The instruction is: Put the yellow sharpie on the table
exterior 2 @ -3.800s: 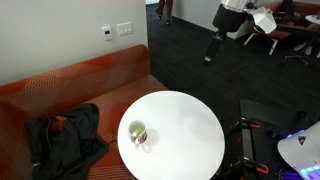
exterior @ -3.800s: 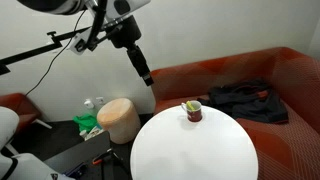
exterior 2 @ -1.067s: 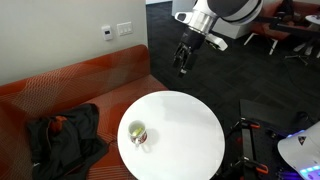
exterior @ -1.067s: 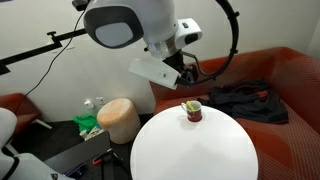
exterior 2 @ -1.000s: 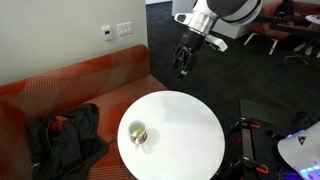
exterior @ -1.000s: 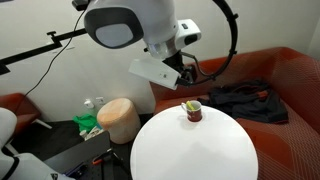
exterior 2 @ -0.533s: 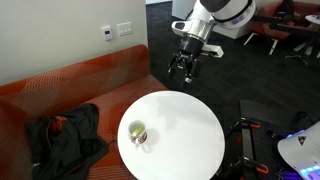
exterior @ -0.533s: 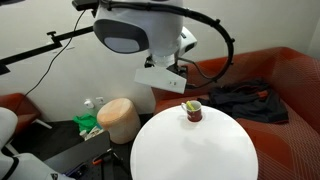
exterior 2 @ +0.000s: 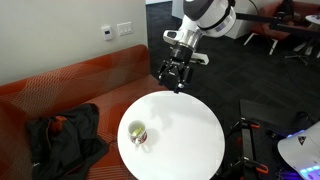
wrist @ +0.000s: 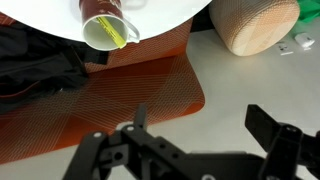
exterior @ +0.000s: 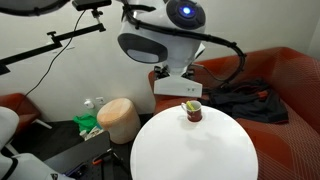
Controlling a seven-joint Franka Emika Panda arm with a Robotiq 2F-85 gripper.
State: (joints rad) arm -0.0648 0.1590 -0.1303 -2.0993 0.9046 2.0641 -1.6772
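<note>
The yellow sharpie stands inside a small red cup; in the wrist view I look into the cup's mouth. The cup stands on the round white table and shows in both exterior views, with the sharpie's yellow-green tip at its rim. My gripper hangs above the table's far edge, over the couch side, well apart from the cup. In the wrist view the gripper is open and empty, with both fingers spread wide.
A red-brown couch curves behind the table, with a black garment lying on it. A tan round pouf stands on the floor beside the table. A camera boom reaches in at the upper left.
The arm has swung from high and away down toward the table's far edge. The gripper has turned to point downward and has stayed open. The cup and sharpie have not moved.
</note>
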